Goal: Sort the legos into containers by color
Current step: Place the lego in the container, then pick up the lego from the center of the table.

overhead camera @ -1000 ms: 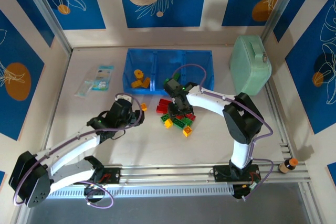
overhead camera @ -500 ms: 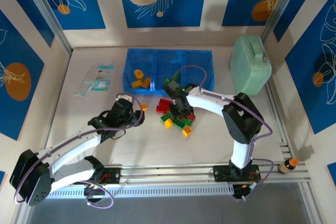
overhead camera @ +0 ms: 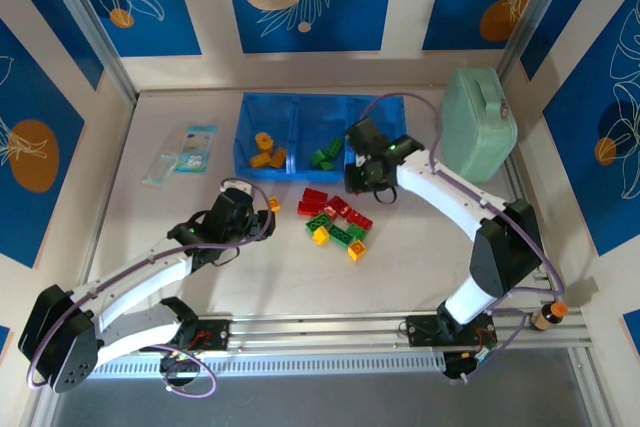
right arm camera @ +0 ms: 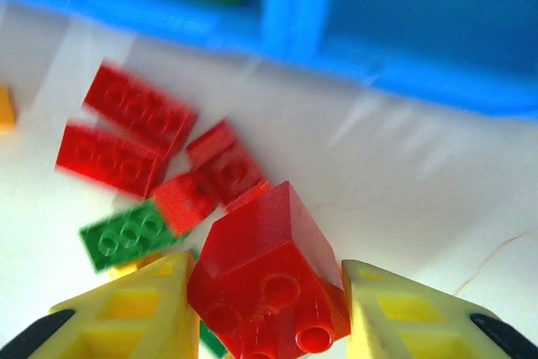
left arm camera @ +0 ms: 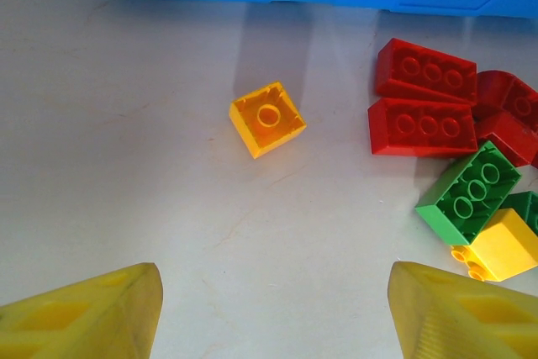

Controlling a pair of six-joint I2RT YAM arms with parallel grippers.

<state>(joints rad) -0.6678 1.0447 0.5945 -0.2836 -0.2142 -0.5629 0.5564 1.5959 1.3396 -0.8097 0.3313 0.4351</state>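
Red brick (right arm camera: 267, 279) clamped in right pincer (overhead camera: 362, 175); left pincer (left arm camera: 273, 308) agape near orange brick (left arm camera: 267, 118); mint case (overhead camera: 477, 122) beside bins (overhead camera: 262, 112).

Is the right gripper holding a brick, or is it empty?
Holding. In the right wrist view, a red brick sits pinched between the yellow fingers of the right gripper.
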